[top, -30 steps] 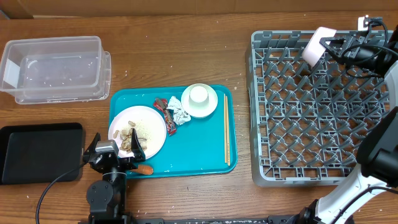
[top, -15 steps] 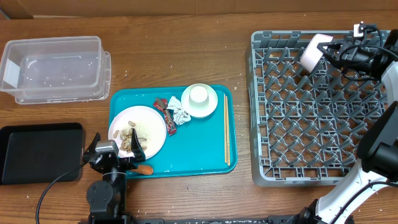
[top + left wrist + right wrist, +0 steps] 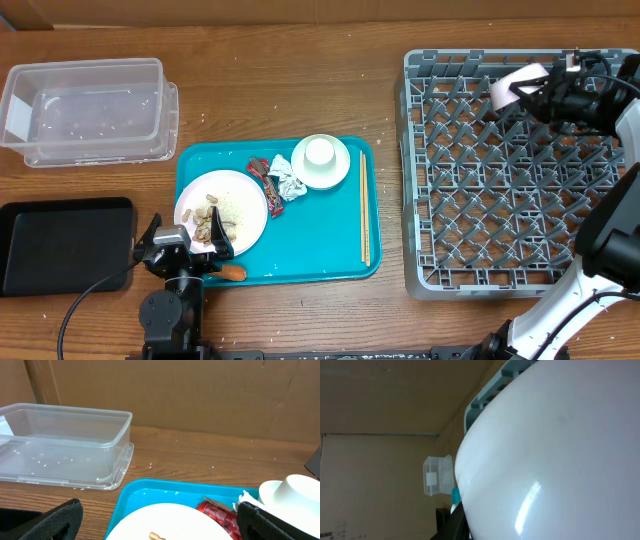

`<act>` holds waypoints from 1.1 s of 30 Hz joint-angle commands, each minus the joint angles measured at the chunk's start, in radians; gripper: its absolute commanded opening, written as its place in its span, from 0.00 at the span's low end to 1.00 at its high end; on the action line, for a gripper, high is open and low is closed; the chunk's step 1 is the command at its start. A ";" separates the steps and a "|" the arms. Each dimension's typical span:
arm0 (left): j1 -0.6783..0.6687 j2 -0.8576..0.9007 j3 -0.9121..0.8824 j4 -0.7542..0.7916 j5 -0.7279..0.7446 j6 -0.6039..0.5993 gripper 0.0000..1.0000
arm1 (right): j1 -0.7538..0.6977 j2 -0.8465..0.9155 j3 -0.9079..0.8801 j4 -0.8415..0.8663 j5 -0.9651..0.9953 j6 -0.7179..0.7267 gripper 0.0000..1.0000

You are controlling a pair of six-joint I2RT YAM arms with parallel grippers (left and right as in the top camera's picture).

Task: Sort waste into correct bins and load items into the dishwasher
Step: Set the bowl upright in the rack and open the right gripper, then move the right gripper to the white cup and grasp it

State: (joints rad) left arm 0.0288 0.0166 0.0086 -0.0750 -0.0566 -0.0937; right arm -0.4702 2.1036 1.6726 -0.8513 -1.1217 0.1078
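Dish [image 3: 512,87] at rack [image 3: 500,200], R grip [image 3: 545,97] hold unclear | L grip [image 3: 159,510] open | wrappers [image 3: 288,184], scraps [image 3: 212,222], plate [image 3: 243,203], cup [image 3: 320,153], sticks [image 3: 364,215] pending on tray [image 3: 310,235]

Robotics lab workstation staged as a kitchen clean-up: a wooden table [image 3: 300,80] backed by plain cardboard panels [image 3: 200,395], a robot arm [image 3: 168,305] mounted at its front edge, a grey dish rack [image 3: 412,200] and a teal serving tray [image 3: 320,240].

left hand [image 3: 185,240] wide open, right hand [image 3: 530,92] extended far forward
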 commanded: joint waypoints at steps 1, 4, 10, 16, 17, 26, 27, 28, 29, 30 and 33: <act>0.003 -0.012 -0.004 0.002 0.002 0.019 1.00 | -0.040 -0.014 0.070 -0.059 0.053 -0.003 0.15; 0.003 -0.012 -0.004 0.002 0.002 0.019 1.00 | -0.060 -0.034 0.126 -0.154 0.112 -0.003 0.17; 0.003 -0.012 -0.004 0.002 0.002 0.019 1.00 | -0.067 -0.108 0.243 -0.373 0.362 -0.003 0.76; 0.003 -0.012 -0.004 0.002 0.002 0.019 1.00 | -0.060 -0.166 0.261 -0.508 0.440 -0.006 0.85; 0.003 -0.012 -0.004 0.002 0.002 0.019 1.00 | -0.060 -0.176 0.261 -0.530 0.440 -0.006 0.85; 0.003 -0.012 -0.004 0.002 0.002 0.019 1.00 | 0.036 -0.302 0.261 -0.694 0.442 -0.047 0.85; 0.003 -0.012 -0.004 0.002 0.002 0.019 1.00 | 0.066 -0.312 0.261 -0.707 0.443 -0.057 0.85; 0.003 -0.012 -0.004 0.002 0.002 0.019 1.00 | 0.097 -0.320 0.261 -0.716 0.450 -0.056 0.85; 0.003 -0.012 -0.004 0.002 0.002 0.019 1.00 | 0.140 -0.325 0.261 -0.724 0.456 -0.056 0.85; 0.003 -0.012 -0.004 0.002 0.002 0.019 1.00 | 0.187 -0.325 0.260 -0.726 0.458 -0.056 0.85; 0.003 -0.012 -0.004 0.002 0.002 0.019 1.00 | 0.337 -0.325 0.251 -0.692 0.471 -0.055 0.85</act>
State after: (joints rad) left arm 0.0288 0.0166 0.0086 -0.0750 -0.0566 -0.0937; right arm -0.2501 1.7996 1.9083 -1.5620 -0.6655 0.0711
